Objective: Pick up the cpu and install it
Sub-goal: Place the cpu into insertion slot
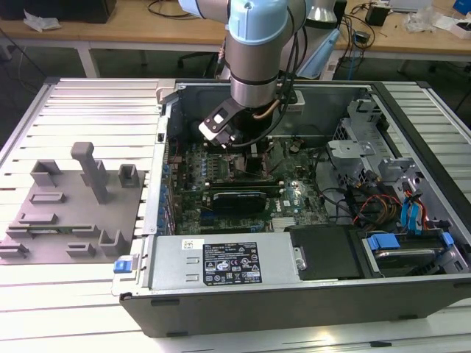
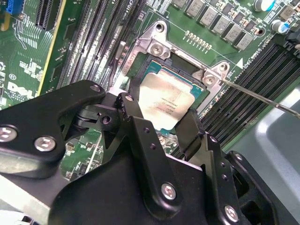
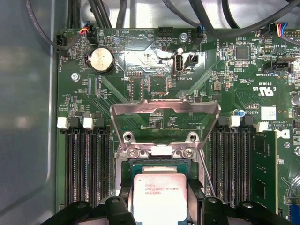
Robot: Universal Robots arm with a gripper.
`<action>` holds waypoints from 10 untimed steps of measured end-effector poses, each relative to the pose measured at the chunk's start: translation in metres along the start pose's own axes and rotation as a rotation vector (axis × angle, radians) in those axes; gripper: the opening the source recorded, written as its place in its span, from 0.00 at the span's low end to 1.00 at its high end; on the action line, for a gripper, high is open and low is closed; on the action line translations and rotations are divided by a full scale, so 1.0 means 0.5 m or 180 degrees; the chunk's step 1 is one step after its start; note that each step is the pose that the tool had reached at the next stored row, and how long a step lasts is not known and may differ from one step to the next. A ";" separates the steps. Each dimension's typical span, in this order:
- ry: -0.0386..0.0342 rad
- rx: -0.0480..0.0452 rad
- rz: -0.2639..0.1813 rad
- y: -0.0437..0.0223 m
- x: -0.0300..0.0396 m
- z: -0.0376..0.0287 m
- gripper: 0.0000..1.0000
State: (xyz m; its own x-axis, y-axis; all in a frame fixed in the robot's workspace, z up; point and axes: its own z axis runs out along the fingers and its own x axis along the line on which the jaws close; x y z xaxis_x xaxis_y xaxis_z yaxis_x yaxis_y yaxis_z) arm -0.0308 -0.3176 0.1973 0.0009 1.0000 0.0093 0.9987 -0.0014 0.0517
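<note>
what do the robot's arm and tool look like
The arm is a thick silver-grey cylinder with a pale blue cap, and black cables run down beside it. In the second wrist view the tool is matte black, built of angular hinged links joined by round silver screws.

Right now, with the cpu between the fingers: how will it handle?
The cpu looks stiff: a flat metal-topped square, unlikely to flex. Probably slippery, since the gripper pinches only its thin edges. Seems light: thin, no bigger than the socket frame.
</note>
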 end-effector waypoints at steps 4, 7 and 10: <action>-0.0001 0.0001 0.0000 0.001 0.000 0.001 0.55; -0.0001 0.0000 0.0000 0.001 0.000 0.002 0.55; 0.0000 0.0000 0.0000 0.001 0.000 0.003 0.55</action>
State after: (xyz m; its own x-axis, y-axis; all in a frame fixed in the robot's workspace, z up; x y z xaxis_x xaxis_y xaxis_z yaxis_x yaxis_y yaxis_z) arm -0.0302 -0.3176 0.1959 0.0010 1.0000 0.0092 0.9987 -0.0015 0.0516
